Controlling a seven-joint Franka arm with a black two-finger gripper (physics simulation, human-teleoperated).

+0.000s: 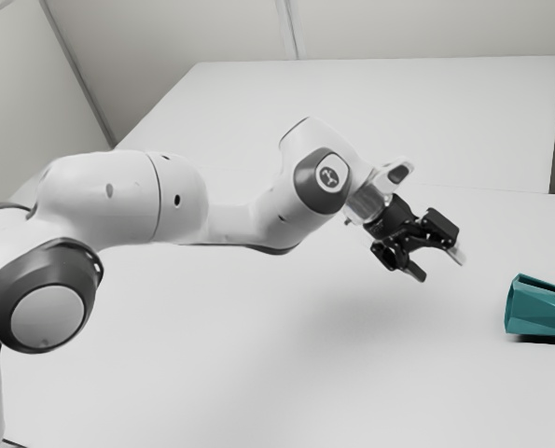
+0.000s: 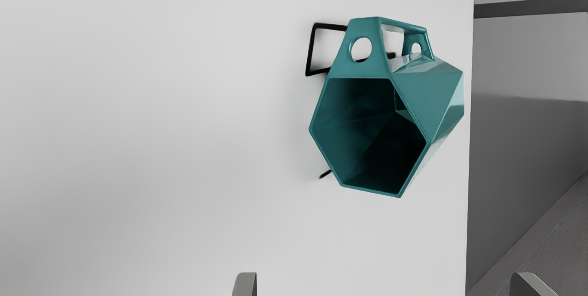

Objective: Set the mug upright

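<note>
Exterior view shows the pincer above the counter, its fingers apart. Ahead of it, the mug lies sideways, mouth facing it

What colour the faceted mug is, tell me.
Teal; the glossy, faceted mug shows best in the wrist view.

This looks like a lab — robot arm, white table.

The exterior view's right edge cuts the mug short.
</note>
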